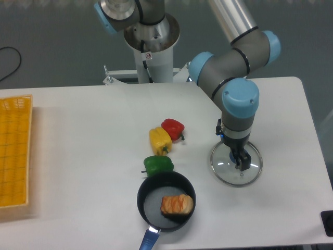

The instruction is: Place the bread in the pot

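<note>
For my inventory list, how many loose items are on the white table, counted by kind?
Bell peppers: 3 (red, yellow, green)
Golden-brown bread piece: 1
Black pot with blue handle: 1
Round glass lid: 1
Yellow mesh tray: 1
Total: 7

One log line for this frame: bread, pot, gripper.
bread: inside pot | pot: front of table, touching green pepper | gripper: over glass lid, state unclear

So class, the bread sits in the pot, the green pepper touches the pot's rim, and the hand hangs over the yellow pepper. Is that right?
Not quite. The camera view shows the hand over the glass lid, not the yellow pepper. The bread is in the pot, with the green pepper at its rim.
</note>
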Controlling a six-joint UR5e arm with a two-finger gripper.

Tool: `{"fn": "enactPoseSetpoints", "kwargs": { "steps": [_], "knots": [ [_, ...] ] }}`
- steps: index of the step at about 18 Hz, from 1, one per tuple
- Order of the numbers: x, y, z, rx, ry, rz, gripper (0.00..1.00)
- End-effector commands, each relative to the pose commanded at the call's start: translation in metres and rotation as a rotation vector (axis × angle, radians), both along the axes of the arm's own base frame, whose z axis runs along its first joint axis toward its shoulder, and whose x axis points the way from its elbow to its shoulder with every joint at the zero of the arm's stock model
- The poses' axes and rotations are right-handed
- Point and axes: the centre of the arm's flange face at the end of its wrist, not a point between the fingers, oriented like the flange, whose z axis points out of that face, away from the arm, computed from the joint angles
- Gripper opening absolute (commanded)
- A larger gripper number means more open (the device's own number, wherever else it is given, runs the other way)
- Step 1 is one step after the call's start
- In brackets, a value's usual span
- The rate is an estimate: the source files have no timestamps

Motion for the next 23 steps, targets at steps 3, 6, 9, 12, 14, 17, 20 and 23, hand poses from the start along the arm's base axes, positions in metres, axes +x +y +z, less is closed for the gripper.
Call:
{"fn": "enactPoseSetpoints", "kwargs": {
  "steps": [3, 6, 9, 12, 14, 17, 20, 23],
  "knots": [
    [-0.009, -0.009, -0.009, -0.009, -0.013, -0.054, 1.00],
    [-0.014, -0.016, -0.011, -0.011, -0.018, -0.067, 1.00],
    [-0.014, -0.018, -0.013, -0.015, -0.021, -0.077, 1.00],
    [-0.016, -0.020, -0.013, -0.013, -0.022, -0.074, 1.00],
    [-0.015, -0.019, -0.012, -0.013, -0.022, -0.072, 1.00],
    [-0.015, -0.019, -0.004, -0.007, -0.012, -0.077, 1.00],
    [-0.012, -0.017, -0.003, -0.005, -0.011, -0.077, 1.00],
    [-0.006, -0.009, -0.001, 0.013, -0.015, -0.082, 1.00]
  ]
}}
